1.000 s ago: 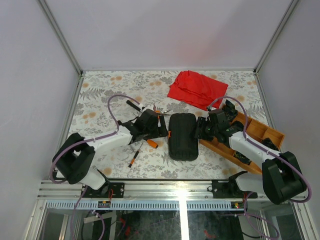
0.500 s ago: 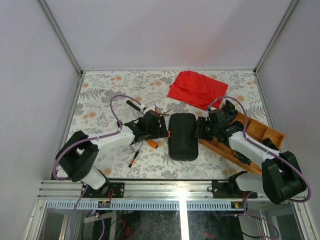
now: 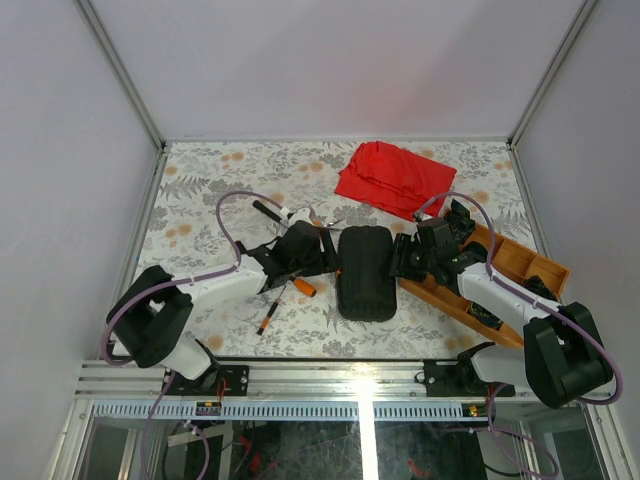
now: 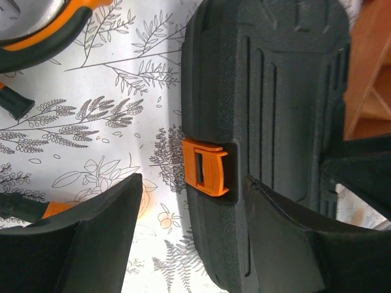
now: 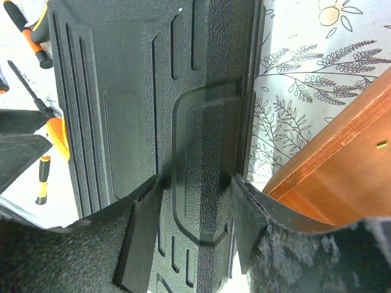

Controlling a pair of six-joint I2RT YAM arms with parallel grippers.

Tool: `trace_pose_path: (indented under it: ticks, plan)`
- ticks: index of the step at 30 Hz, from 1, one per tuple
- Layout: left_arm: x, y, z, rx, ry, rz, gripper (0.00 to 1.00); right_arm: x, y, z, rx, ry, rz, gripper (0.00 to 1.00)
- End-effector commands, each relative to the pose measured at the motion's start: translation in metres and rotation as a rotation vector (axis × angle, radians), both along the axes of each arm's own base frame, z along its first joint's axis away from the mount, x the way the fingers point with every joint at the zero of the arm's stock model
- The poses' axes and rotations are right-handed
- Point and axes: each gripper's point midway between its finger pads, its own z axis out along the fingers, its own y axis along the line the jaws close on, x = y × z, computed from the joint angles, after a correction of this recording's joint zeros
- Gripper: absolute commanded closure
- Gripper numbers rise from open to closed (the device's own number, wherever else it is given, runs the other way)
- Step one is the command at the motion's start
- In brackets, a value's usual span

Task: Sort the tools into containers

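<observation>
A black ribbed case (image 5: 122, 91) fills the middle. At 6 o'clock the right gripper (image 5: 198, 183) straddles its raised block, contact unclear. A wooden tray (image 5: 342, 171) sits at 4 o'clock and screwdrivers (image 5: 41, 177) at 9.

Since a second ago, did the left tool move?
Yes. The left tool slid a little right, closer to the black case, which stayed put.

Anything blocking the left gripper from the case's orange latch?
Nothing visible. The orange latch on the black case lies bare between the open jaws of the left gripper. The case itself is shut, so the tools cannot go in yet.
</observation>
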Motion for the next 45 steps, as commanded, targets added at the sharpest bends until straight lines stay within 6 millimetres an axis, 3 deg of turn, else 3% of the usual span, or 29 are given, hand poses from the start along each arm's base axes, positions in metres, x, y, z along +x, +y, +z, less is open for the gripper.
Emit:
trace_pose_path:
  ticks: [1, 13, 23, 39, 41, 45]
  plan:
    - [0.002, -0.011, -0.01, -0.012, 0.006, -0.009, 0.38, -0.008, -0.017, -0.023, -0.097, 0.05, -0.014, 0.47]
    - [-0.002, -0.001, -0.027, 0.049, 0.03, 0.004, 0.7, -0.008, -0.018, -0.024, -0.105, 0.054, -0.017, 0.47]
    - [0.004, 0.017, -0.024, 0.137, 0.0, 0.051, 1.0, -0.008, -0.022, -0.026, -0.127, 0.056, -0.024, 0.48]
    - [0.002, 0.032, -0.02, 0.145, -0.023, 0.1, 1.0, -0.009, -0.024, -0.027, -0.137, 0.058, -0.027, 0.48]
    - [0.003, 0.035, -0.016, 0.134, -0.031, 0.114, 0.95, -0.009, -0.024, -0.027, -0.136, 0.056, -0.026, 0.48]
    - [0.003, 0.032, -0.007, 0.081, -0.054, 0.104, 0.75, -0.008, -0.025, -0.026, -0.137, 0.051, -0.027, 0.47]
